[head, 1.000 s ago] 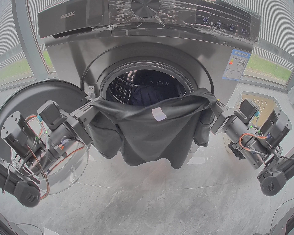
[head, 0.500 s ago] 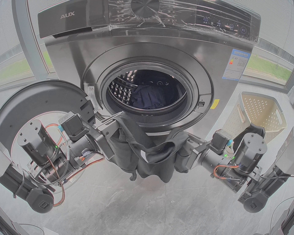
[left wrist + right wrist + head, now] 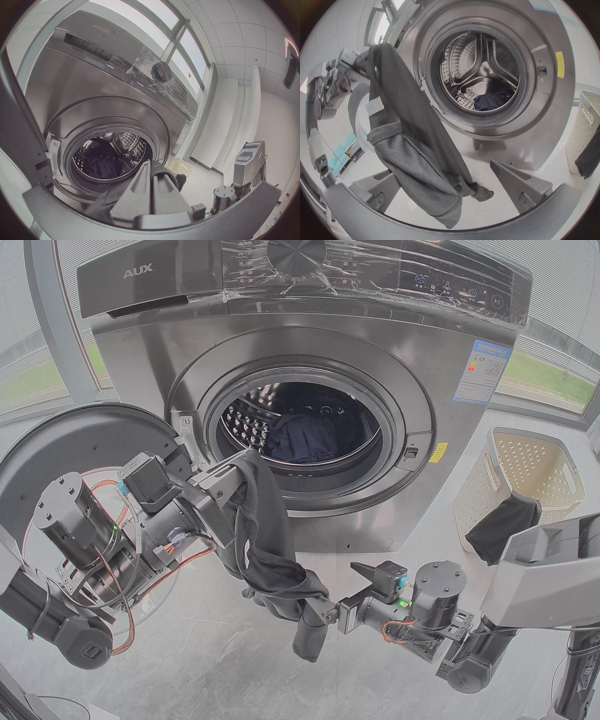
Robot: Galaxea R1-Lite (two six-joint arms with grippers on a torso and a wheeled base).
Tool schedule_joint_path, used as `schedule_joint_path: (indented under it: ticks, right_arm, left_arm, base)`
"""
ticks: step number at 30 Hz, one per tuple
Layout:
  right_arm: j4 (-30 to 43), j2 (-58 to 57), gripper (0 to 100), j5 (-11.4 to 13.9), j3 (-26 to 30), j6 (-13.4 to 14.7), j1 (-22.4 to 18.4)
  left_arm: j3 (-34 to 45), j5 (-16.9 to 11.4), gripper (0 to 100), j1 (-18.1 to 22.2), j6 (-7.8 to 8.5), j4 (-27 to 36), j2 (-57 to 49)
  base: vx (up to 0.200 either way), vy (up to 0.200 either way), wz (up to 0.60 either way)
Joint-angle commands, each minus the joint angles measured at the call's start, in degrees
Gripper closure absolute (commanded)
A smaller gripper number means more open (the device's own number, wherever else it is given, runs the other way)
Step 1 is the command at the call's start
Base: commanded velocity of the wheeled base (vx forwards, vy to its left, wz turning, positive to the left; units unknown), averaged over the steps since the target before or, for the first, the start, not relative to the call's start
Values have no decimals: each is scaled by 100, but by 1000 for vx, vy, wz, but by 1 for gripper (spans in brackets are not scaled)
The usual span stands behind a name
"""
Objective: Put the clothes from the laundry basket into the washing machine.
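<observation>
1. Pinching a dark mesh-knit garment (image 3: 265, 521), the left gripper (image 3: 232, 476) has its fingers pressed together beside the washing machine (image 3: 375, 346) opening.
2. The garment hangs limp and is draped over one finger of the right gripper (image 3: 337, 590), whose fingers are spread.
3. The cream perforated laundry basket (image 3: 537, 465) stands at the right, with a black cloth (image 3: 503, 527) over its rim.

washing machine (image 3: 156, 359) — brand lettering (image 3: 137, 271) on drawer (image 3: 181, 280) | blue label (image 3: 482, 372); yellow sticker (image 3: 438, 452) — print illegible

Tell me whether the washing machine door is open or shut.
Open. The door is swung aside to the robot's left, leaving the drum mouth uncovered, with dark clothing lying inside.
</observation>
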Motion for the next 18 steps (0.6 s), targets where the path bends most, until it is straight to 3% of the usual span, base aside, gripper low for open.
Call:
schedule_joint_path:
  ticks: [1, 8, 18]
  right_arm:
    - [-5, 708, 0, 7, -91, 1, 295]
    - [-5, 849, 0, -19, -117, 1, 374]
    - [-5, 919, 0, -10, -1066, -25, 172]
  left_arm:
    - [-33, -1, 100, -29, -8, -1, -172]
    - [-42, -1, 100, -29, 1, -1, -207]
    - [2, -54, 100, -135, 1, -1, -295]
  base:
    - [0, 0, 0]
    - [0, 0, 0]
    - [0, 0, 0]
